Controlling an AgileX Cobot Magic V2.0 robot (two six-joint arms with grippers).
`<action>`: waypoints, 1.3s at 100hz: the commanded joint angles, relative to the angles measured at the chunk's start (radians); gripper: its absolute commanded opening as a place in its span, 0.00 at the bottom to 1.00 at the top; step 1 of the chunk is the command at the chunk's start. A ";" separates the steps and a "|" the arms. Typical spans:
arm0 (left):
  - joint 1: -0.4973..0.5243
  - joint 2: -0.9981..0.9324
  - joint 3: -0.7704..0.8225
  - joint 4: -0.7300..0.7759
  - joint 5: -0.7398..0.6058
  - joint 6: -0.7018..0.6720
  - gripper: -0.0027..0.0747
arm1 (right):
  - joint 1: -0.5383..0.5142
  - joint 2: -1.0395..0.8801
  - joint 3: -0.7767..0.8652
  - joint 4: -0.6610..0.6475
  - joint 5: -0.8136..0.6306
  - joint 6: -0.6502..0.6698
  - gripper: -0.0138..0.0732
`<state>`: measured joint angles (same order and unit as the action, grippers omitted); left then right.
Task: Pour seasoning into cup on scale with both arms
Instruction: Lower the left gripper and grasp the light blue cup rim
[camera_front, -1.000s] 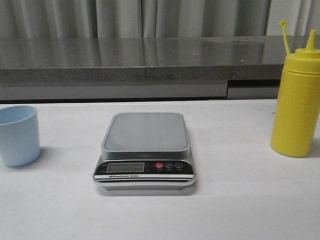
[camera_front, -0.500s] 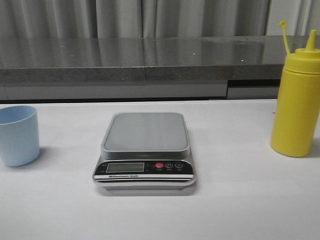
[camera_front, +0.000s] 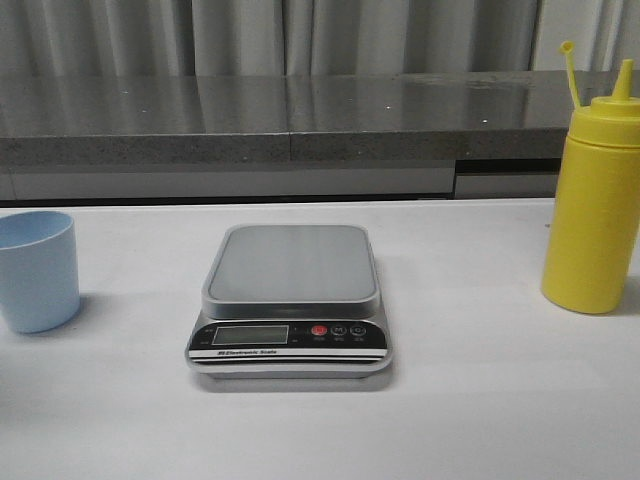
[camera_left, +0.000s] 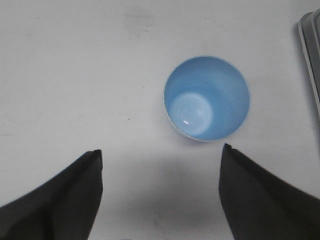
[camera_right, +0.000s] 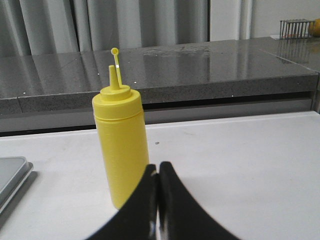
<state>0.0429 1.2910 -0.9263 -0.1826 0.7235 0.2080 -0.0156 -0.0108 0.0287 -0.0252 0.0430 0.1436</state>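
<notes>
A white tabletop (camera_front: 470, 400) runs back to a grey stone ledge (camera_front: 300, 120) under pale curtains (camera_front: 250, 35). The scale (camera_front: 290, 300) sits mid-table, platform bare, the cup (camera_front: 37, 270) far left, the seasoning (camera_front: 592, 200) far right, cap off its nozzle. Only the wrist views show the hands. The left hand (camera_left: 160, 155) hangs above the cup, fingers spread wide, the cup just beyond them. The right hand (camera_right: 158, 172), fingers pressed together, hangs well above the table before the bottle.
</notes>
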 joint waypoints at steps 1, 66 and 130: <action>0.002 0.050 -0.077 -0.042 0.023 0.000 0.65 | 0.000 -0.018 -0.019 -0.013 -0.074 -0.005 0.08; 0.002 0.434 -0.356 -0.053 0.134 0.000 0.63 | 0.000 -0.018 -0.019 -0.013 -0.074 -0.005 0.08; 0.000 0.509 -0.392 -0.075 0.148 0.000 0.21 | 0.000 -0.018 -0.019 -0.013 -0.074 -0.005 0.08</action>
<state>0.0429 1.8450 -1.2884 -0.2216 0.8865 0.2080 -0.0156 -0.0108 0.0287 -0.0252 0.0430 0.1436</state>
